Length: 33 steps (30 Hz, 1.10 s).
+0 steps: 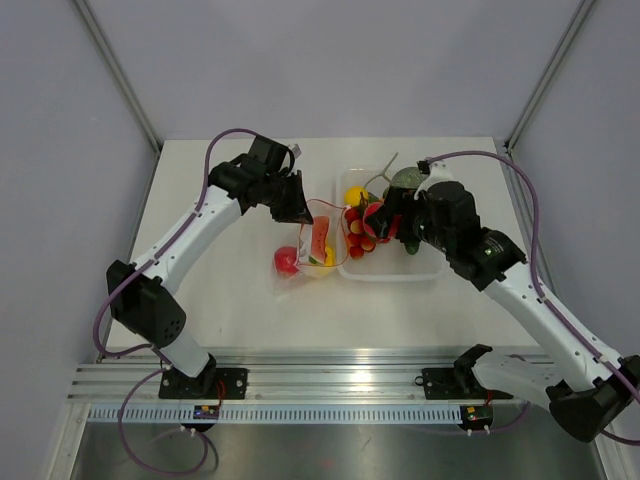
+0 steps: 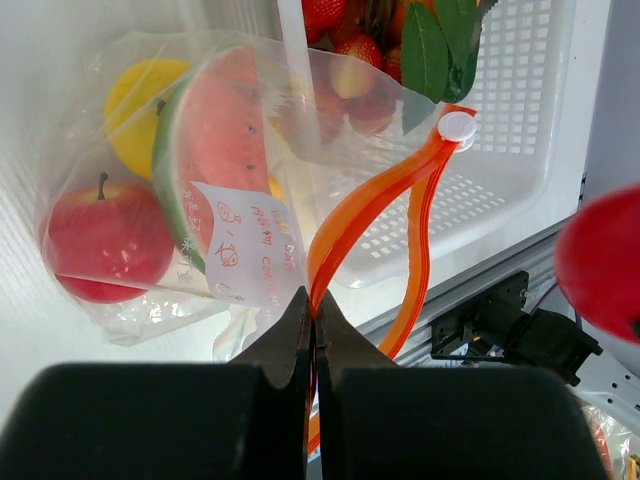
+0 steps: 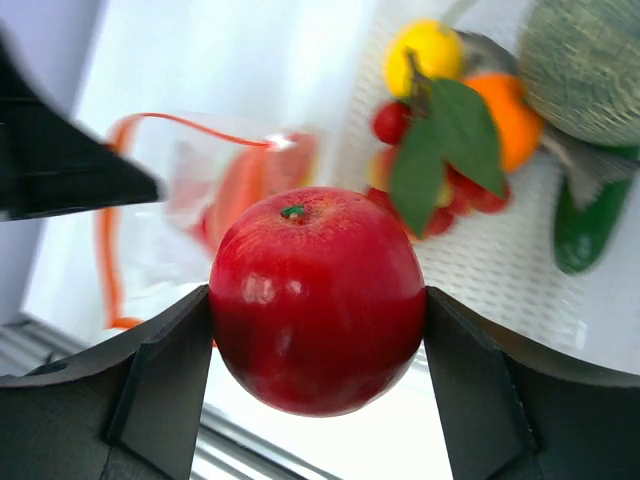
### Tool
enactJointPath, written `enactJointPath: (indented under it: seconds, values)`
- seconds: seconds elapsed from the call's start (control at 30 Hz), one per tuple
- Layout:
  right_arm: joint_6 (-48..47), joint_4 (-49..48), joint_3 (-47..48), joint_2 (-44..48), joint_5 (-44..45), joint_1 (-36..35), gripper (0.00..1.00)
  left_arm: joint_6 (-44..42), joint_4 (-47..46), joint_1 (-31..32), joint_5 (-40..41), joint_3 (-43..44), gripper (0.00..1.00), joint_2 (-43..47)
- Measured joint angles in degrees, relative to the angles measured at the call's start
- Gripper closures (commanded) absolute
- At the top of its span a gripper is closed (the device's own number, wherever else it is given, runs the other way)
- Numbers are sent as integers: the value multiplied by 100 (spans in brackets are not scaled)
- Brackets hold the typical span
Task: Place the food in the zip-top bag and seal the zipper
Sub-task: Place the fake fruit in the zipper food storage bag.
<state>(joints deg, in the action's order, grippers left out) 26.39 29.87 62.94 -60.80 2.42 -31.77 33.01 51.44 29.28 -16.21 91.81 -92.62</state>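
Observation:
The clear zip-top bag [image 1: 305,255] lies left of the white tray and holds a red apple [image 2: 105,245], a watermelon slice [image 2: 215,160] and a lemon [image 2: 135,105]. My left gripper [image 2: 315,305] is shut on the bag's red-orange zipper [image 2: 360,215] and holds the mouth open; it also shows in the top view [image 1: 297,205]. My right gripper [image 3: 318,320] is shut on a red apple [image 3: 318,298], held above the tray's left edge near the bag mouth [image 1: 375,218]. More food stays in the tray: a lemon [image 3: 425,50], an orange [image 3: 500,100], berries [image 3: 470,195].
The white tray [image 1: 390,268] stands right of the bag and holds a green netted melon [image 3: 585,65] and a green piece [image 3: 580,225]. A metal rail [image 1: 330,380] runs along the near table edge. Grey walls close in the sides.

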Motion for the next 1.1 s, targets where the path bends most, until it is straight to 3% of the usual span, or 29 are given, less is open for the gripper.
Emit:
enactJointPath:
  seconds: [0.17,0.33,0.37,0.4,0.43,0.53,0.73,0.83,0.87,1.1]
  values:
    - [109,-127,688,-339,201,-938,49,-22,11,0,-2,11,100,-2]
    - [343,-494,802,-1141,153,-1351,44,-55,70,0,7,11,100,-2]
    - [382,-522,802,-1338,151,-1370,39,-68,101,0,4,20,100,-2]
    - [426,-538,802,-1526,146,-1386,25,-87,131,0,2,35,100,-2]
    - [468,-533,802,-1705,146,-1390,18,-109,149,0,0,48,100,0]
    - [560,-437,802,-2024,149,-1399,2,-164,216,0,4,127,100,2]
    - [577,-297,802,-1751,463,-1408,3,-177,306,0,2,291,100,2]
    - [529,-243,802,-1408,721,-1410,16,-175,306,0,2,299,100,0]
    - [525,-234,802,-1290,807,-1410,27,-175,306,0,0,302,100,0]
    - [540,-153,695,-1115,1056,-1410,35,-168,315,0,0,372,100,0]
